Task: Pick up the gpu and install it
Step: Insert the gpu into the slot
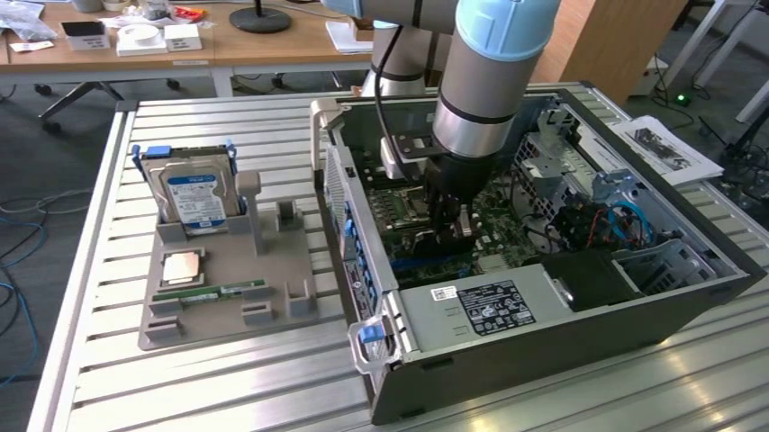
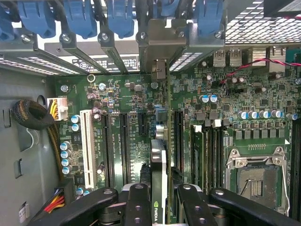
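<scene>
Inside the computer case (image 1: 673, 297), vertical arm (image 1: 487, 81) jaws grip gpu (image 2: 160, 155) edge-on.

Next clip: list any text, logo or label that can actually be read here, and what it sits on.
"NVIDIA": on the gpu held edge-on in the tool.
Power supply label: print too small to read.
Hard drive label: blue and white, unreadable.
Motherboard markings: too fine to read.
</scene>
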Tool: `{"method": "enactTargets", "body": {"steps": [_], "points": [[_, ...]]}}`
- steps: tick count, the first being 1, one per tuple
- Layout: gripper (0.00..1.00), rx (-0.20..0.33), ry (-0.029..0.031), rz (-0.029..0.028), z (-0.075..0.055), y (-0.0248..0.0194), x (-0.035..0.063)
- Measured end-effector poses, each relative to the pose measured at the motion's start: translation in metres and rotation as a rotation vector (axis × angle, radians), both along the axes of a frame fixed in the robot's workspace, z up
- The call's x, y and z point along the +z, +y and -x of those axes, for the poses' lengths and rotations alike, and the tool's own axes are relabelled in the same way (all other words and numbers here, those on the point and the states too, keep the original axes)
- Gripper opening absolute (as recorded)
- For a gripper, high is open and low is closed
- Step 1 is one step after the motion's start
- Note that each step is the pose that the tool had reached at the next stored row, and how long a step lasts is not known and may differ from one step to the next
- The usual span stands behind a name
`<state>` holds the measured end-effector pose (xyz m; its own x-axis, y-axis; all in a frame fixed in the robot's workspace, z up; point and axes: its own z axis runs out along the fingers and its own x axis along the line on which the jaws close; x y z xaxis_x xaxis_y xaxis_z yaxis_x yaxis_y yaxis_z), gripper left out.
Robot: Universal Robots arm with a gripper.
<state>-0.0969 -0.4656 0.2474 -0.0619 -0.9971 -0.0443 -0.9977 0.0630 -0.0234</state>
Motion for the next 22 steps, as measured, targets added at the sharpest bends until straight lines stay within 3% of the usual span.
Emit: {"method": "enactTargets", "body": {"steps": [22], "points": [[0.27, 0.0, -0.0002, 0.0, 0.0005, 0.0, -0.0012]]}}
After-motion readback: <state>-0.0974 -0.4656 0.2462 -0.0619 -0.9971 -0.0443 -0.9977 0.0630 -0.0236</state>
